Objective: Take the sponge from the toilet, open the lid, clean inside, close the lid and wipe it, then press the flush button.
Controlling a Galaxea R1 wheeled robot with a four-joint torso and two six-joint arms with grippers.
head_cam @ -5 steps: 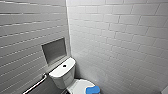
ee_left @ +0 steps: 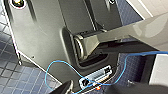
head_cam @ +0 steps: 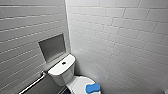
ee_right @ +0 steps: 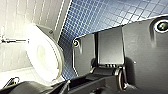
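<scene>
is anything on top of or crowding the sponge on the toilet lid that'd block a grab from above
Nothing visible does. The sponge lies bare on the closed lid, nothing on top of it. The tank behind and the tiled wall beside both stand apart from it.

In the left wrist view, the robot base's wide dark grey plate carried a brassy round fitting at one corner, and a pale cylindrical joint sat in a dark recess with a light grey bar beside it. A thin blue cable looped over the plate past a small silver connector block with dark ports and a tiny orange light. The base in the right wrist view was equally dark, with shiny round fittings at its corners and a recessed middle panel.
</scene>
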